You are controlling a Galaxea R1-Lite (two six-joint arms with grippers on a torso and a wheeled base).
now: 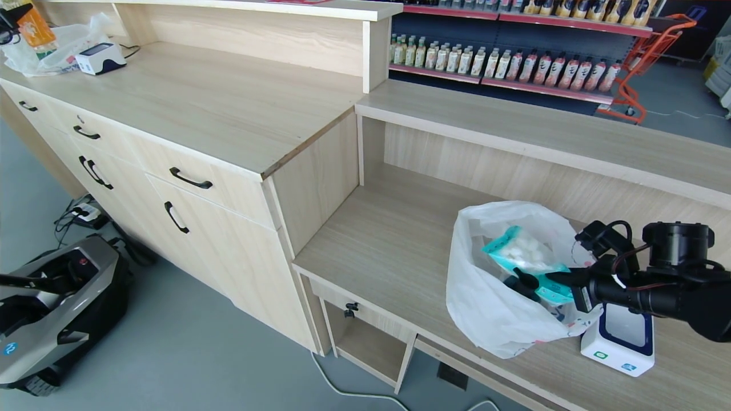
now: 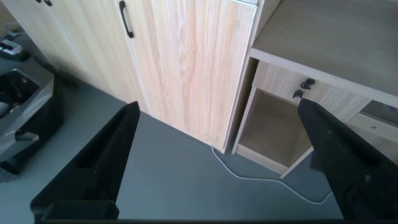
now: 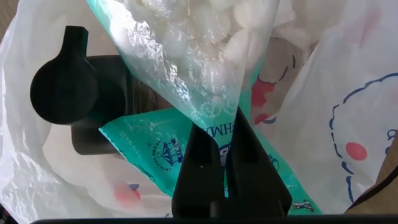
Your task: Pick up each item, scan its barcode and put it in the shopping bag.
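A white plastic shopping bag [image 1: 491,308] stands open on the lower counter [image 1: 388,240]. My right gripper [image 1: 539,281] reaches into its mouth, shut on a clear and teal packet of white sweets [image 1: 522,251]. In the right wrist view the two fingers [image 3: 202,168] pinch the packet [image 3: 199,68] at its teal end, inside the bag [image 3: 348,93]. A black object [image 3: 65,93] lies in the bag beside the packet. My left gripper [image 2: 217,162] hangs open with nothing in it, high over the grey floor in front of the cabinet.
A white and blue scanner [image 1: 619,337] stands on the lower counter right of the bag, under my right arm. On the higher counter [image 1: 200,108] at far left sit another scanner [image 1: 100,57] and another plastic bag [image 1: 51,45]. Bottle shelves [image 1: 502,63] stand behind.
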